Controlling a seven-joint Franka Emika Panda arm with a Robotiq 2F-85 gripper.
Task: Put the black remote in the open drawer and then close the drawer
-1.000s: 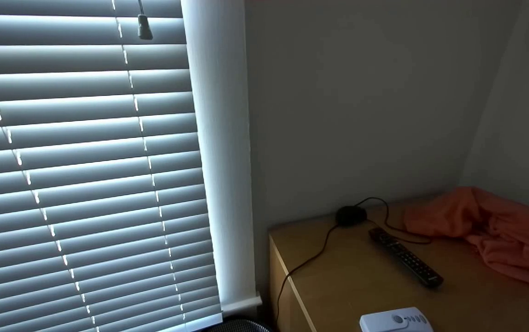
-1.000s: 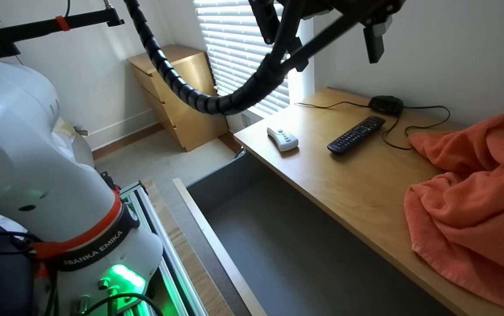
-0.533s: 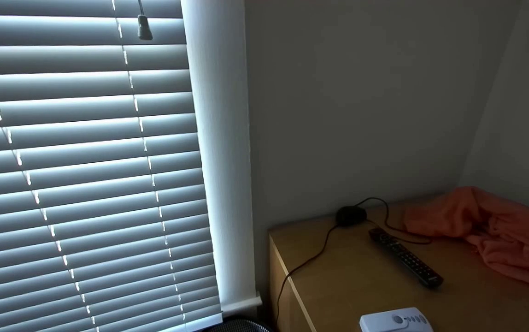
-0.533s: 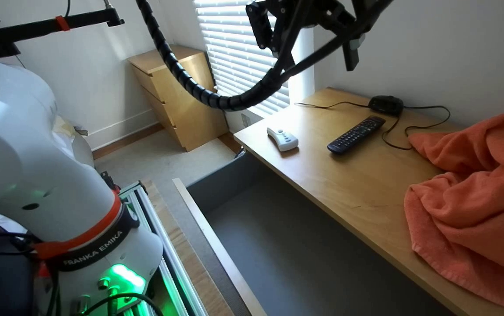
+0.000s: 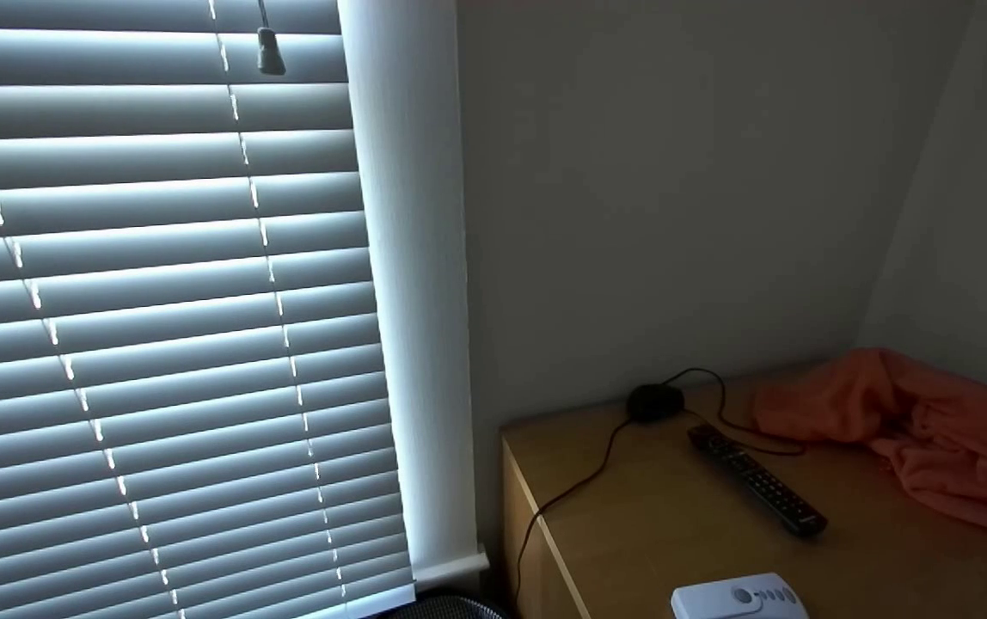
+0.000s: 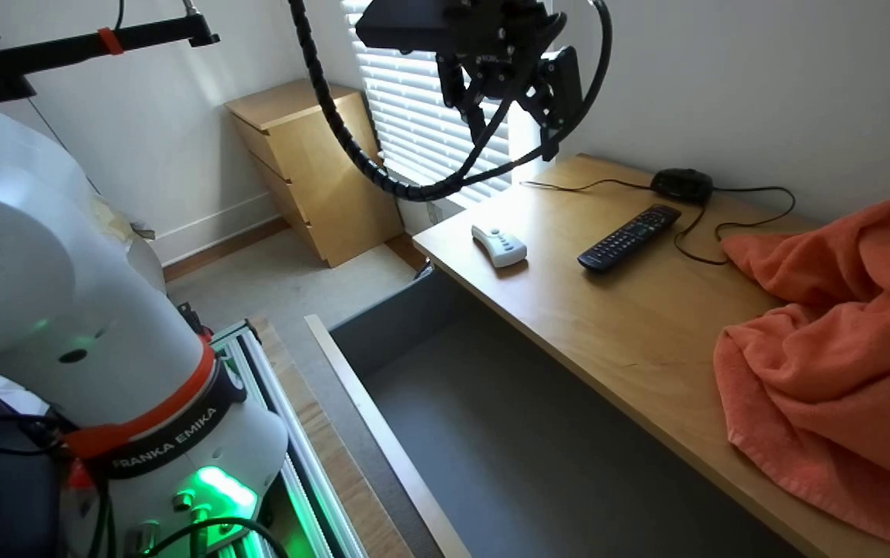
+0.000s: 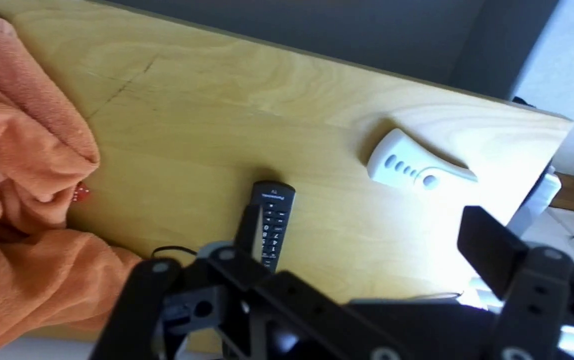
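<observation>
Wrist view: we saw the gripper, jaws spread wide, above the wooden top. Below them lay the black remote, partly hidden by the gripper. Past the jaws sat a white handset; outside them, on the remote's side, an orange cloth; farther past them, the open drawer.

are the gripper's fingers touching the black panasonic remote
Apart: in an exterior view the fingers hang in the air with a visible gap to the black Panasonic remote, which lies flat on the wooden dresser top.
</observation>
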